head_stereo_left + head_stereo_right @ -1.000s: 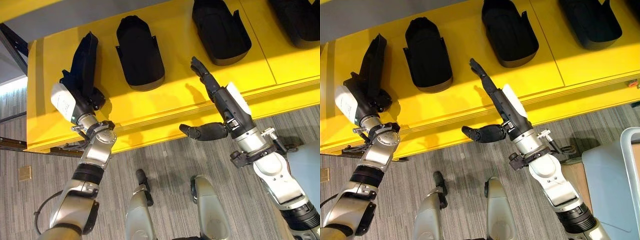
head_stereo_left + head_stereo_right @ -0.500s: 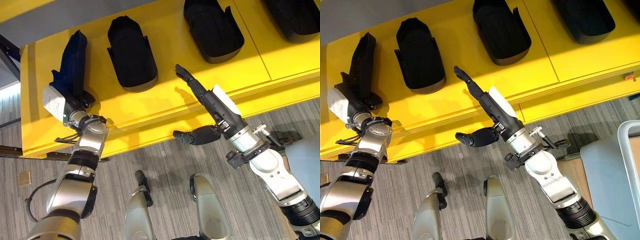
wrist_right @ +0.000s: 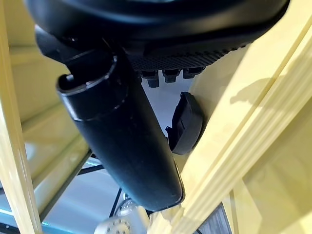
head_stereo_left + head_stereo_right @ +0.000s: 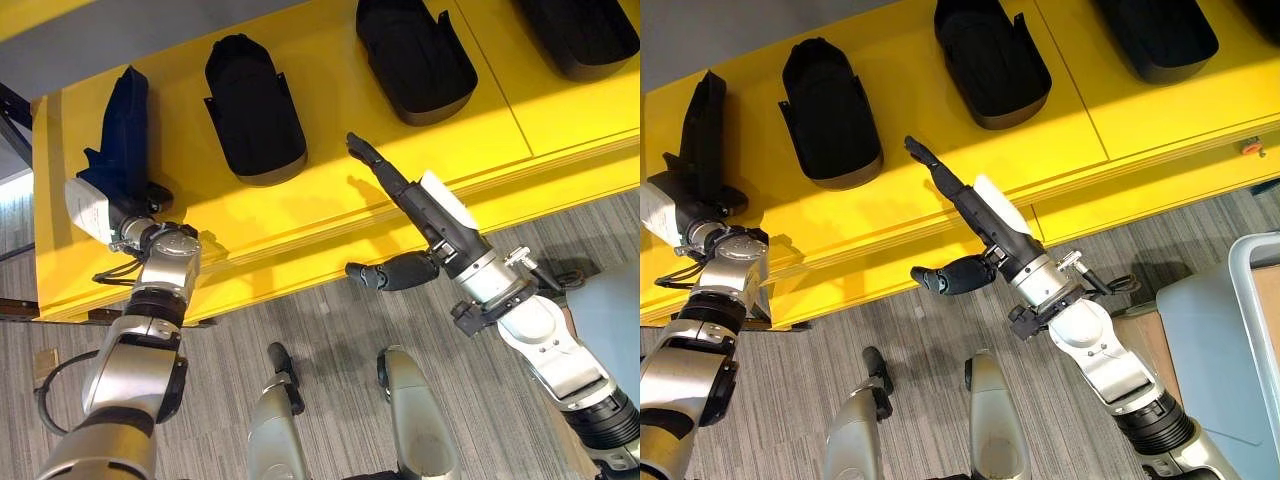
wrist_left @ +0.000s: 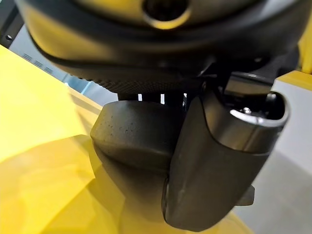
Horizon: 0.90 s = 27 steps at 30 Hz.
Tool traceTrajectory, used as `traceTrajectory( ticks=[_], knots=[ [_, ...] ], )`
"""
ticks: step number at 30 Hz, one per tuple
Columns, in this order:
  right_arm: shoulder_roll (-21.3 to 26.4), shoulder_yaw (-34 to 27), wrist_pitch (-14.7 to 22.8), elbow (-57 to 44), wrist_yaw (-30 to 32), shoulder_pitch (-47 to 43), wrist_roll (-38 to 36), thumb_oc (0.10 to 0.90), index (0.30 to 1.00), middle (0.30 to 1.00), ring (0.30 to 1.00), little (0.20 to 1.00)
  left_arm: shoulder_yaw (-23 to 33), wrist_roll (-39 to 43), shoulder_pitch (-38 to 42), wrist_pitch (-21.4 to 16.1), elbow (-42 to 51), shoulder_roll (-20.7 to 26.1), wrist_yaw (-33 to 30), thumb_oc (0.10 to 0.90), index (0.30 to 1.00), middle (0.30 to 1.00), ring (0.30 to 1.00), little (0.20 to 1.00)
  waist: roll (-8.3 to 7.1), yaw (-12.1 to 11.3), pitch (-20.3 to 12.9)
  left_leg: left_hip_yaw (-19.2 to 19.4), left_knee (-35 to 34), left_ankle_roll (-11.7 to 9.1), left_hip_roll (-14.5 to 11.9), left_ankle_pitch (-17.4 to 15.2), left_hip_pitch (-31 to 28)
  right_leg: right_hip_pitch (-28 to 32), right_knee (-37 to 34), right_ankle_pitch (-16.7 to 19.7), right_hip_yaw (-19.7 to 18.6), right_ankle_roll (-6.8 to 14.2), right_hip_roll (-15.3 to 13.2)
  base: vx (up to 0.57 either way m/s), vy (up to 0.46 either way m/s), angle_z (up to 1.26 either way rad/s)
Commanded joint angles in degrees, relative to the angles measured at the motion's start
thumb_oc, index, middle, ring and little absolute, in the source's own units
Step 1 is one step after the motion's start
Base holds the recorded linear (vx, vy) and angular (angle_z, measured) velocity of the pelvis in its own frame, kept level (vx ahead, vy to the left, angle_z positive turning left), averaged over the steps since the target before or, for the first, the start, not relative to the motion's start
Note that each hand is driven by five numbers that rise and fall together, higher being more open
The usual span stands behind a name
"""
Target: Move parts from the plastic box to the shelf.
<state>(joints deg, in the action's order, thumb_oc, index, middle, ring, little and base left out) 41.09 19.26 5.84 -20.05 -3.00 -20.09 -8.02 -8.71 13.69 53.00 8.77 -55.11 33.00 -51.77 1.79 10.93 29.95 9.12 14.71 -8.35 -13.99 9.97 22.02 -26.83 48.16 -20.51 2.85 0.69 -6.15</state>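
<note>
No readable text

Nothing legible on the yellow shelf, the black parts or the hands — no labels, numbers or signs can be made out.

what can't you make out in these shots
- Left hand fingers: in the left eye view they lie behind the upright black part they hold at the yellow shelf, so their exact placement cannot be seen; the left wrist view is too close to help.
- Far-right part: cut off by the left eye view's top edge.
- Plastic box: cut off by the right eye view's right edge, contents unseen.
</note>
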Motion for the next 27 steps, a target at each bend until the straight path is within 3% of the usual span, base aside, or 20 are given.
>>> traceTrajectory(
  ticks=[1,22,23,24,27],
  knots=[
    [-4.28,-2.0,4.41,-6.4,2.08,-6.91,-2.17,0.9,1.0,1.0,1.0,1.0,2.11,2.62,1.4,-1.94,-0.41,6.74,-0.64,0.4,0.3,0.3,0.3,0.3,-3.6,1.01,-2.92,1.76,4.84,1.25,0.42,-7.64,0.29,1.79,-2.63,0.74,2.13,0.8,-0.51,0.0,0.0,0.0],
    [-3.0,-0.27,4.76,-5.72,5.64,-8.56,-1.44,0.9,1.0,1.0,1.0,1.0,1.53,2.51,1.04,-0.86,-4.18,8.18,-0.45,0.4,0.3,0.3,0.3,0.3,-3.99,0.66,-2.47,1.77,5.48,1.67,0.37,-8.27,0.59,1.8,-2.43,0.38,2.45,0.54,-0.44,0.0,0.0,0.0],
    [-2.89,-0.27,4.68,-5.73,5.93,-8.62,-1.35,0.9,1.0,1.0,1.0,1.0,1.4,2.5,0.76,-1.04,-3.98,8.27,0.13,0.52,0.467,0.467,0.467,0.467,-4.01,0.58,-2.42,1.73,5.64,1.72,0.34,-8.26,0.72,1.64,-2.22,0.39,2.48,0.47,-0.44,0.0,0.0,0.0],
    [-2.9,-0.32,4.54,-5.83,6.1,-8.57,-1.22,0.9,1.0,1.0,1.0,1.0,1.3,2.05,0.68,-1.17,-3.77,8.21,-0.03,0.9,1.0,1.0,1.0,1.0,-4.02,0.59,-2.41,1.74,5.66,1.74,0.32,-8.32,0.72,1.62,-2.21,0.37,2.49,0.47,-0.4,0.0,0.0,0.0],
    [-2.84,-0.4,4.7,-5.85,6.43,-8.2,-1.06,0.9,1.0,1.0,1.0,1.0,0.82,1.35,0.95,-1.68,-3.14,8.37,0.42,0.9,1.0,1.0,1.0,1.0,-4.11,0.67,-2.33,1.89,5.62,1.82,0.27,-8.39,0.59,1.65,-2.26,0.39,2.49,0.45,-0.32,0.0,0.0,0.0]
  ],
)
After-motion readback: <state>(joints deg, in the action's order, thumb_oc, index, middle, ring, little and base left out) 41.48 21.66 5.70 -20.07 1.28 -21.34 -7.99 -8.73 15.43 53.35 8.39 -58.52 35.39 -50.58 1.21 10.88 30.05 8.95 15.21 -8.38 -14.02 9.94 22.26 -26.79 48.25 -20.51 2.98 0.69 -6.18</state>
